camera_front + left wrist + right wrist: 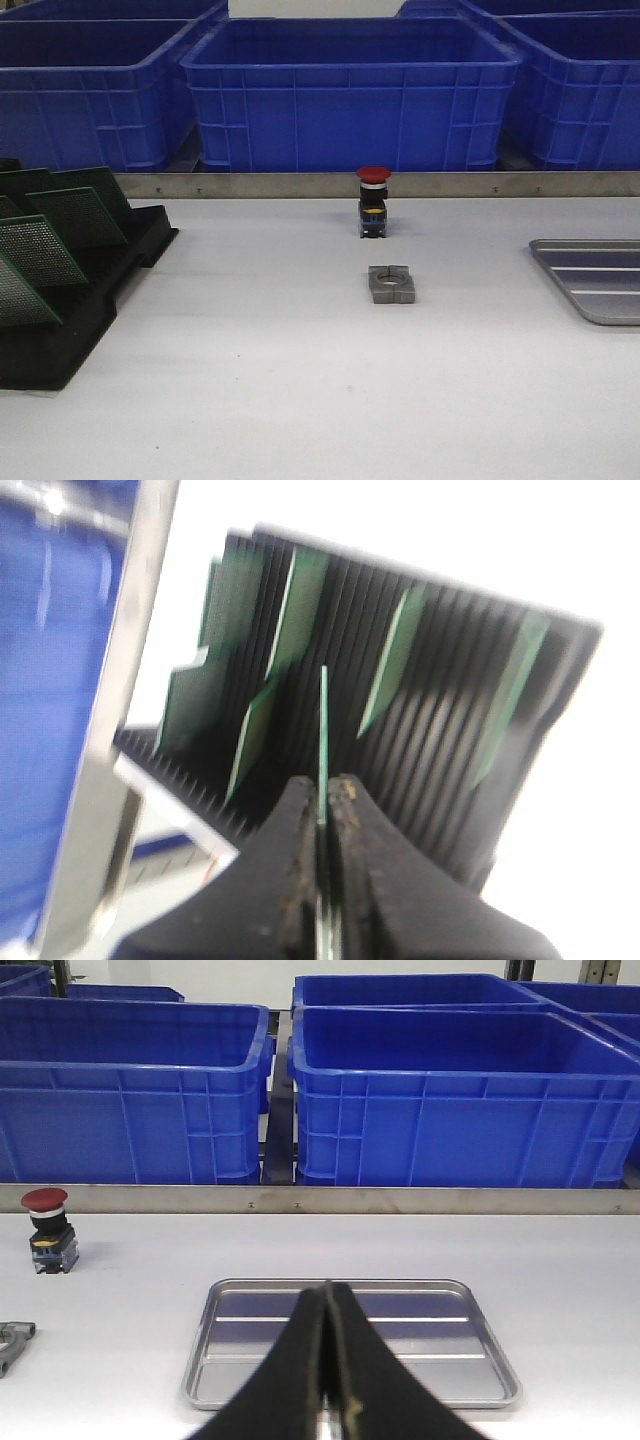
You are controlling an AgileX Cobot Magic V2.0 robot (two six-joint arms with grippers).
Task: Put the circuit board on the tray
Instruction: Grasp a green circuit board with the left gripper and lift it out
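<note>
In the left wrist view a thin green circuit board (323, 730) shows edge-on, and my left gripper (323, 785) is shut on its near edge. It hangs over the black slotted rack (440, 750); I cannot tell whether it still sits in a slot. Several more green boards (75, 215) lean in that rack (90, 320) at the table's left. The silver ribbed tray (600, 285) lies at the right edge. My right gripper (327, 1292) is shut on nothing, just short of the tray (440, 1360). Neither gripper shows in the front view.
A red-capped push button (373, 200) stands mid-table, with a grey metal block (391, 284) holding a round hole just in front of it. Big blue bins (350, 90) line the back behind a metal rail (300, 184).
</note>
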